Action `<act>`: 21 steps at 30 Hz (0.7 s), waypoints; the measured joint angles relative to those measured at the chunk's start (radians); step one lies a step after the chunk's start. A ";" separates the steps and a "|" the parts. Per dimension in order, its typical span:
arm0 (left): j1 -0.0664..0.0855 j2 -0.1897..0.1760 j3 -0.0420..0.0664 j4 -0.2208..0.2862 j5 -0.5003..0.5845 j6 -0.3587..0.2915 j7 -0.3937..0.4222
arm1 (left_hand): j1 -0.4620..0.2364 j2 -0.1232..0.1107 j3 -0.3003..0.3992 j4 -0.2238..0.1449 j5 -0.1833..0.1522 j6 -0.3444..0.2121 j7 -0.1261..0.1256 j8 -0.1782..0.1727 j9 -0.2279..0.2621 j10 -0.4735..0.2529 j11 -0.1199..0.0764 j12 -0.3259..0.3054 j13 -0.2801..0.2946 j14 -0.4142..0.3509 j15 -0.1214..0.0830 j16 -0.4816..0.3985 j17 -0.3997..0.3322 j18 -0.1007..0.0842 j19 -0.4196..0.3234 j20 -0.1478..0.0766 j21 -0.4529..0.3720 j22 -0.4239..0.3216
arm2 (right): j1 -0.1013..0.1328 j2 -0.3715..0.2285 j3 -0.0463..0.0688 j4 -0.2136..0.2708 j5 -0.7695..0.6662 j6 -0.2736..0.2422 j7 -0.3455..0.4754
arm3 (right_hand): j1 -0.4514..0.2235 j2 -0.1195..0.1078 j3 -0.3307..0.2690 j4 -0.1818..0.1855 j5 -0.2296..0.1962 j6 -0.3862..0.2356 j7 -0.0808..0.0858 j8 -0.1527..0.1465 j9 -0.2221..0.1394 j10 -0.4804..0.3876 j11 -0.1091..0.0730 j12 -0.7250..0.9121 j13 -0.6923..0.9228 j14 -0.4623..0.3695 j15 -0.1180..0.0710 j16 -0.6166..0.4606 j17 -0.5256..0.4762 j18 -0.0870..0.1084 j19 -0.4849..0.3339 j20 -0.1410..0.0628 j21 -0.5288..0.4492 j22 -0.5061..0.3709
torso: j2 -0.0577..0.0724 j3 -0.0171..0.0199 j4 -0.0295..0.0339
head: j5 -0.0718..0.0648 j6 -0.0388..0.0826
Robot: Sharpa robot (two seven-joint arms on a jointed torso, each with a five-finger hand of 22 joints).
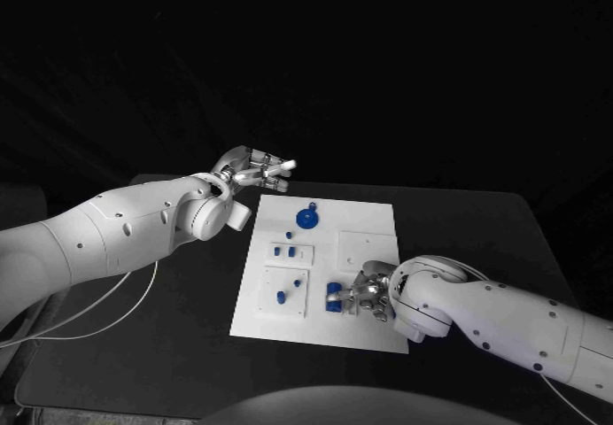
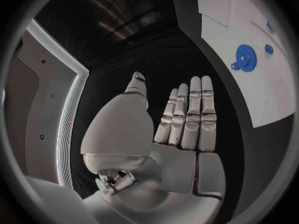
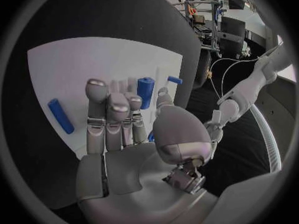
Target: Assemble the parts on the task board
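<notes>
Right hand down on the near part of the white board, left hand parked off its far-left corner.

Left one hovering over the black table, fingers straight and side by side, holding nothing, apart from the board. Right one low over the board's near edge, fingers curled closed, a blue cylinder just past the fingertips; can't tell if it's actually pinched or only touched. Blue rod lying flat beside that hand. Blue gear sitting toward the far end, smaller blue bits mid-board.
</notes>
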 measured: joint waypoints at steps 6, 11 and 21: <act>0.000 -0.002 0.000 0.000 0.000 0.000 -0.001 | 0.000 0.000 0.000 0.000 0.000 0.000 0.000 0.000 0.000 0.000 0.000 0.000 0.000 0.000 0.000 0.000 0.001 0.000 0.000 0.000 0.000 -0.004 | 0.000 -0.033 0.000 0.029 -0.006 0.002 0.012 | 0.065 -0.130 0.290 -0.036 -0.054 0.025 -0.009 0.000 -0.001 0.002 -0.002 0.010 0.004 0.000 0.000 0.000 0.000 0.000 0.000 0.000 0.000 0.000 | 0.000 0.0000 -0.0001 | 0.000 0.000; 0.000 -0.003 0.000 0.000 0.000 0.000 -0.002 | 0.000 0.000 0.000 0.000 0.000 0.000 0.000 0.000 0.000 0.000 0.000 0.000 0.000 0.000 0.000 0.000 0.001 0.000 0.000 0.000 0.000 -0.004 | 0.000 -0.043 0.001 0.042 -0.008 0.012 0.024 | 0.089 -0.171 0.355 -0.038 -0.054 0.047 -0.017 0.000 0.010 0.006 -0.006 0.010 0.007 0.002 -0.002 0.000 0.000 0.000 0.000 0.000 0.001 0.001 | 0.000 -0.0001 0.0000 | 0.000 0.000; 0.000 -0.003 -0.001 0.000 -0.001 0.000 -0.005 | 0.000 0.000 0.000 0.000 0.000 0.000 0.000 0.000 0.000 0.000 0.000 0.000 0.000 0.000 0.000 0.000 0.001 0.000 0.000 0.000 0.000 -0.004 | -0.001 -0.033 0.001 0.043 -0.013 0.030 0.038 | 0.102 -0.168 0.380 -0.061 0.001 0.064 -0.035 0.000 0.081 0.015 -0.015 0.007 -0.003 0.004 -0.004 0.000 0.001 0.000 0.000 0.000 0.010 0.005 | 0.000 -0.0007 0.0014 | -0.002 -0.001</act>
